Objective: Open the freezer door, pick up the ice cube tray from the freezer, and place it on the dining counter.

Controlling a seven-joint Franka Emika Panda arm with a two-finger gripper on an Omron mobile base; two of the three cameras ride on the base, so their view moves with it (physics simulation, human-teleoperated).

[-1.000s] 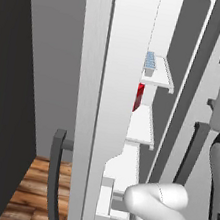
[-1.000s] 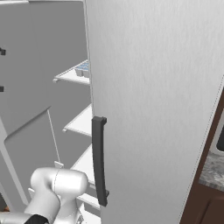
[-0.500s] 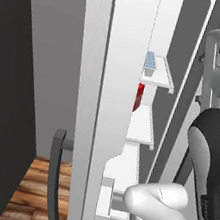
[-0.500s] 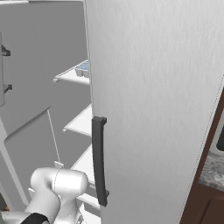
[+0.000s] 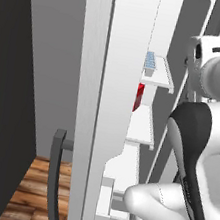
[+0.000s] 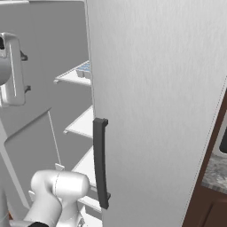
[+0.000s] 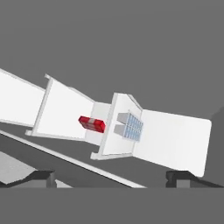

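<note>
The tall narrow white-walled freezer compartment (image 5: 147, 113) stood open before me, its white shelves stacked one above another. On an upper shelf (image 5: 160, 77) sat the small white rectangular ice cube tray with its grid of pale blue cubes (image 5: 150, 63); from the right base view I saw the same tray (image 6: 84, 69) near the front edge of that shelf, partly hidden by the wide plain light-grey fridge door (image 6: 155, 111) with its dark vertical bar handle (image 6: 101, 163). One shelf lower, a small red carton (image 5: 139, 96) stood against the left side, partly hidden behind the thick white edge of the open freezer door (image 5: 113, 107), whose dark grey bar handle (image 5: 55, 174) showed low on its outer face above the brown wooden floor (image 5: 37, 191). Through my hand view the compartment appeared rolled onto its side: the ice cube tray (image 7: 132, 126) lay on its shelf, and the red carton (image 7: 92, 124) rested on the neighbouring shelf, apart from the tray. My jaws (image 7: 111, 177) were released, the two dark fingertips (image 7: 39, 177) set wide apart with nothing between them, aimed toward the freezer and well apart from the tray.
</note>
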